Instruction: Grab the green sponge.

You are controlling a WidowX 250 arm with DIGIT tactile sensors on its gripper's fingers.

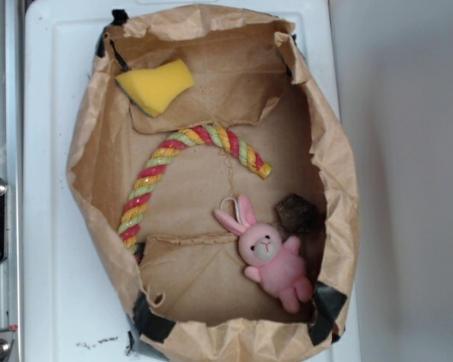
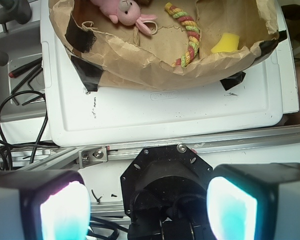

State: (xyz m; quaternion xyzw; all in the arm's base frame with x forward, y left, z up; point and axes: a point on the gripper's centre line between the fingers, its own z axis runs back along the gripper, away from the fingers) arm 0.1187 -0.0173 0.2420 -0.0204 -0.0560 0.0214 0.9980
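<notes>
Paper bag [image 1: 332,173], open top: walls ring the floor. Sponge [image 1: 155,85] in one corner, against the walls. Rope [image 1: 174,170] arcs just beside the sponge; bare floor between. Bunny [image 1: 272,260] and dark lump [image 1: 296,213] well apart from the sponge.

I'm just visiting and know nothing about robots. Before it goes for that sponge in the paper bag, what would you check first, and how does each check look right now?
1. Sponge in sight: ok. The green sponge lies in a corner of the paper bag, yellow side up.
2. Sponge uncovered: ok. Nothing rests on it.
3. Room around it: cannot tell. The bag wall stands close beside it; the striped rope lies apart.
4. Gripper empty and open: ok. The wrist view shows its fingers spread, nothing between.
5. Gripper over the sponge: not ok. It sits outside the bag, past the white tray.
6. Other toys clear: ok. The pink bunny sits at the opposite end.
</notes>
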